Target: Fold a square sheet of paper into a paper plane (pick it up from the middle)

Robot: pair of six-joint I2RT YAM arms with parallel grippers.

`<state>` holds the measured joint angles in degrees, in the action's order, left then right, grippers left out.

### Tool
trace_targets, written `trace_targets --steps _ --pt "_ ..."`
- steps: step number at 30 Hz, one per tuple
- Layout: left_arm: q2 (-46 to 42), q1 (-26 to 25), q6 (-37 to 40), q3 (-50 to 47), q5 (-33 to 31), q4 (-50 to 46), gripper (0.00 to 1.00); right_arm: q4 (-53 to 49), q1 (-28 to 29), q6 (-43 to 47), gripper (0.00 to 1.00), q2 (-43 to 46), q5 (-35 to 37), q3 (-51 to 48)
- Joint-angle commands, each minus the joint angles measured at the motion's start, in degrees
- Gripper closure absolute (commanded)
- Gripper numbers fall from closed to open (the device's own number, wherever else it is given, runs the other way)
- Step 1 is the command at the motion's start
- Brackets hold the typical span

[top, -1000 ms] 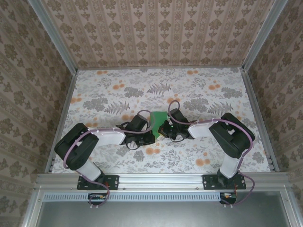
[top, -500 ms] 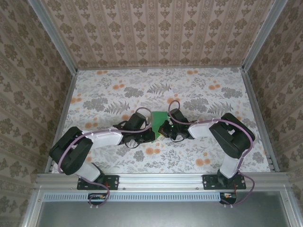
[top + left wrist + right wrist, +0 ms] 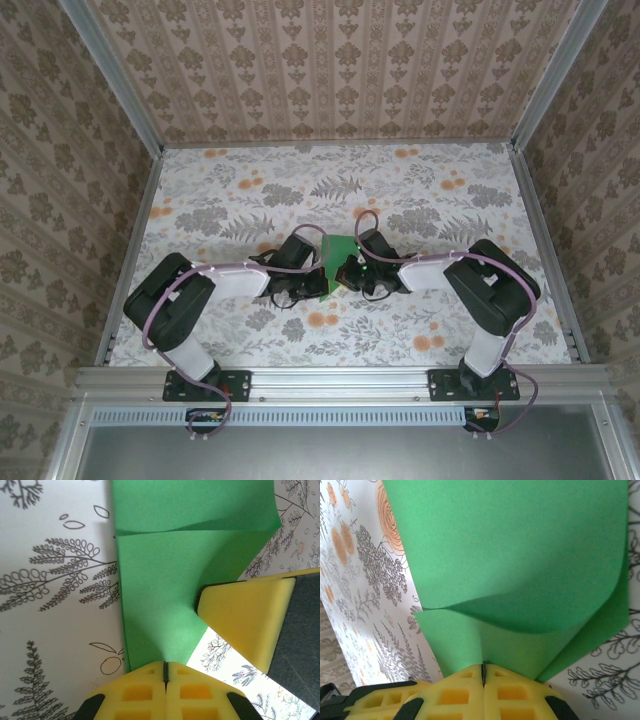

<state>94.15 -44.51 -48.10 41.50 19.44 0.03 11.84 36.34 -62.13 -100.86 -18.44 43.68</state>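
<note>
The square sheet of paper [image 3: 336,258], bright green, lies on the table between the two arms at mid-table. My left gripper [image 3: 318,280] is shut on its near edge; in the left wrist view the yellow fingertips [image 3: 165,664] pinch the sheet [image 3: 160,575]. My right gripper [image 3: 347,272] is shut on the sheet's other side, where its yellow tips [image 3: 483,666] clamp the paper [image 3: 510,550]. The sheet bows over in a soft curl with one slanting fold, not pressed flat. The right finger [image 3: 245,615] shows close beside the left grip. The paper plane is not finished yet.
The floral tablecloth [image 3: 230,200] covers the table, with patterned walls on three sides and an aluminium rail [image 3: 340,380] along the near edge. Both forearms lie low over the table, meeting at the centre.
The left arm's elbow swung out left, then came back in. The left gripper closed fully on the sheet, and the paper's left side now stands up more steeply. The right arm stayed put.
</note>
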Motion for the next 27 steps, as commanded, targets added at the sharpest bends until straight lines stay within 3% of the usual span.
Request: trace_targets --steps 1,6,19,27 --pt "1.6 0.6 1.5 -0.4 -1.7 -6.0 1.00 -6.9 -1.0 8.8 1.00 2.0 -0.4 2.7" --pt "2.3 0.6 2.0 0.3 -1.3 -6.0 1.00 -12.8 -1.0 14.8 1.00 1.5 -0.6 7.3" --pt "2.6 0.8 2.1 0.4 -1.6 -7.5 1.00 -16.3 -1.7 18.4 1.00 -3.3 -2.2 10.1" --pt "3.3 2.1 0.7 -2.6 -1.3 -6.9 1.00 -16.6 -8.5 21.3 1.00 -2.3 -0.5 5.2"
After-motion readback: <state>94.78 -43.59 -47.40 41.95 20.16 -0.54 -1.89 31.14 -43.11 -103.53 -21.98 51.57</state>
